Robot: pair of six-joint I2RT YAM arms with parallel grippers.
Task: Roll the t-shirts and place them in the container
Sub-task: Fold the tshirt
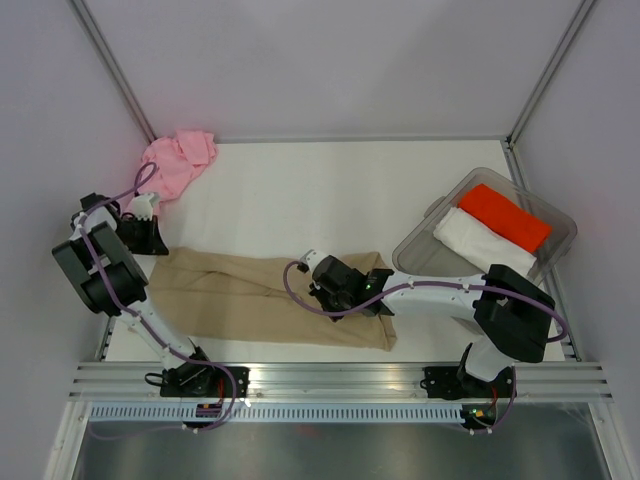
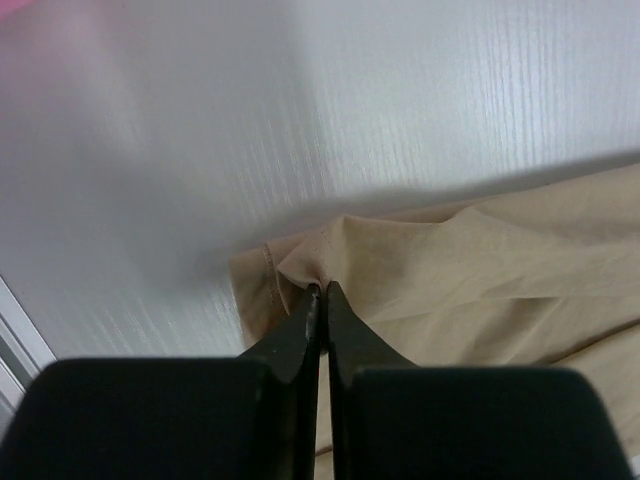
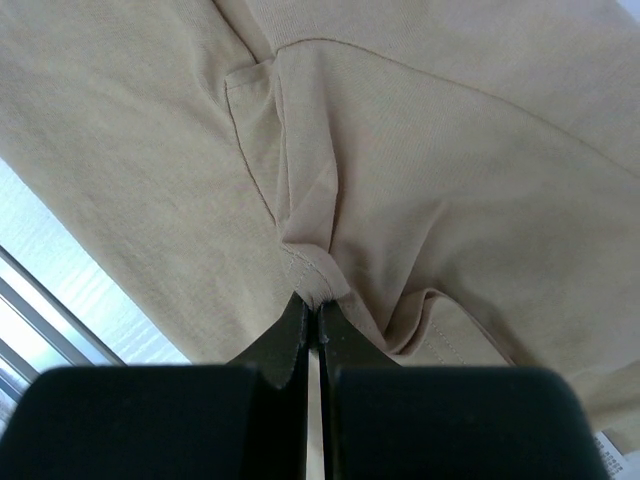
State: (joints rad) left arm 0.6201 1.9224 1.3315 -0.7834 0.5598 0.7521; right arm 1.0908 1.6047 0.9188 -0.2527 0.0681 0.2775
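tan t-shirt (image 1: 250, 295): lying stretched left to right along the near side of the table (image 1: 330, 190)
pink t-shirt (image 1: 178, 160): just bunched up in the far left corner
left gripper (image 2: 320, 292): clamped on the tan t-shirt's left edge
right gripper (image 3: 313, 305): pinching a fold at its right end
bin (image 1: 418, 250): over on the right

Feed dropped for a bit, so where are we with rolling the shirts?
Done: an orange bundle and a white bundle sit in the bin, and the tan shirt lies flat as a long strip. In hand: left fingers pinch its left end, right fingers its right end, no roll started. Left: rolling the tan shirt, then the pink shirt, crumpled in the far left corner.
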